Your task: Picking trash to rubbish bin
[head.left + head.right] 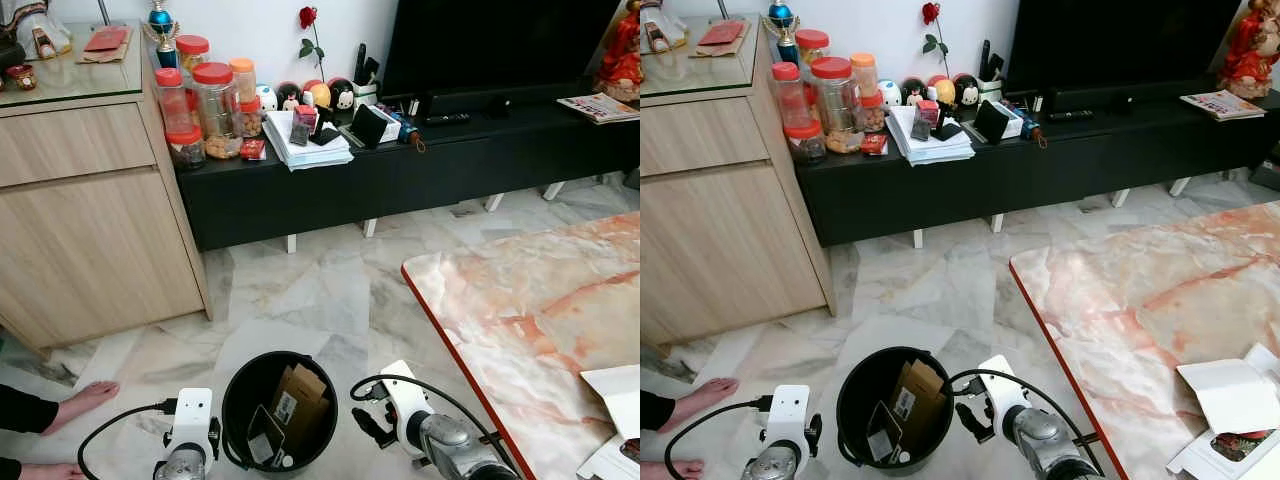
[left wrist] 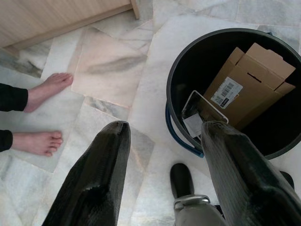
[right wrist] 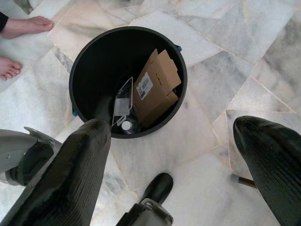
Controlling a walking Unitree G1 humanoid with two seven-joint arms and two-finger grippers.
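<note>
A round black rubbish bin (image 1: 236, 392) stands on the marble floor between my two arms. Inside it lie a folded brown cardboard box (image 3: 155, 89), a flat white packet (image 3: 122, 101) and a small round cap. My left gripper (image 2: 165, 129) hangs open just beside the bin's rim with nothing between its fingers. On the bin's other side my right gripper (image 3: 172, 125) is open wide and empty, well above the floor. An opened white carton (image 1: 1232, 396) lies on the table's near right corner, with a white tray holding something red and dark (image 1: 1240, 445) in front of it.
A marble-topped table with a red edge (image 1: 520, 310) fills the right side. A person's bare feet (image 2: 44, 89) rest on the floor to the left of the bin. A wooden cabinet (image 1: 90, 220) and a cluttered black TV console (image 1: 420, 175) stand farther back.
</note>
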